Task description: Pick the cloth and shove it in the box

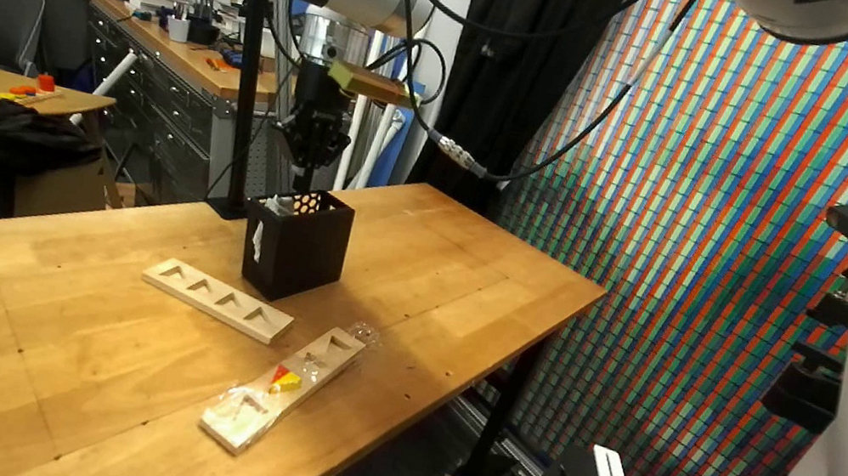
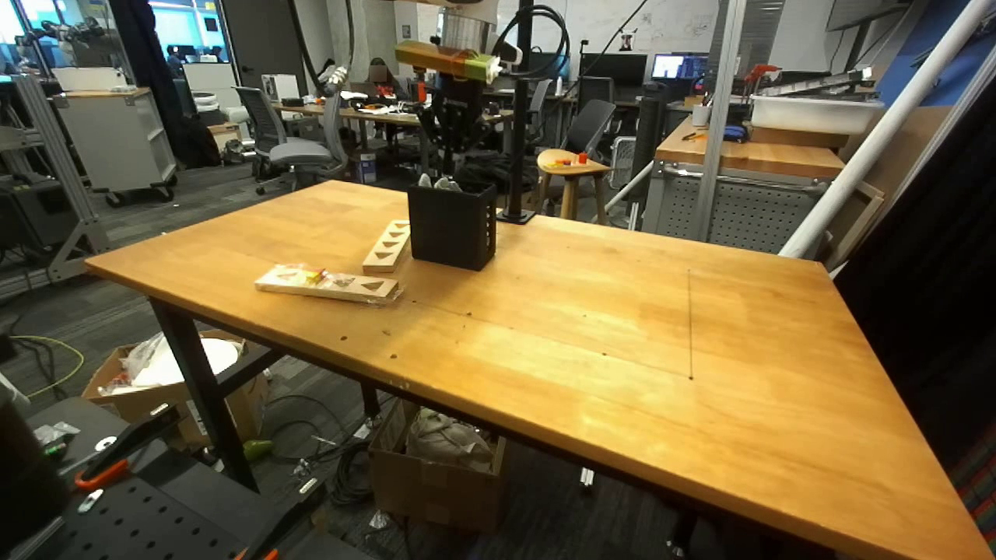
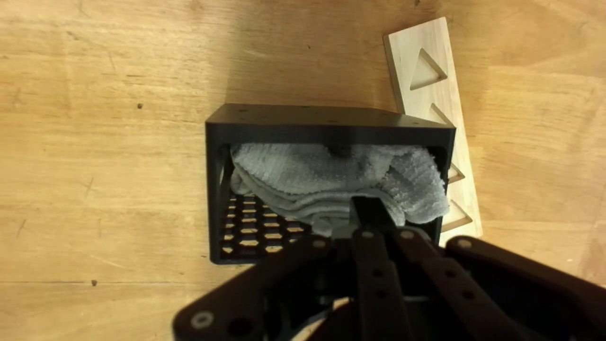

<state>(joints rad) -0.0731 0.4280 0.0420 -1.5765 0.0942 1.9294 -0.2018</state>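
The black box (image 1: 312, 249) stands upright on the wooden table. It shows in both exterior views (image 2: 451, 229), and its open top and rim (image 3: 331, 134) show in the wrist view. The grey-white cloth (image 3: 303, 170) lies bunched in the box, mostly along one long wall, with one end over the short wall's edge. Its top shows at the rim in both exterior views (image 1: 280, 204) (image 2: 443, 183). My gripper (image 3: 361, 210) points down over the box opening, fingers together, with no cloth seen between them. Its tips (image 1: 302, 179) are near the rim; whether they touch the cloth is unclear.
A wooden board with triangular recesses (image 1: 217, 298) lies beside the box. A similar board in clear plastic (image 1: 313, 362), with red and yellow pieces, lies nearer the table edge. A black upright post (image 2: 520, 140) stands at the table edge close to the box.
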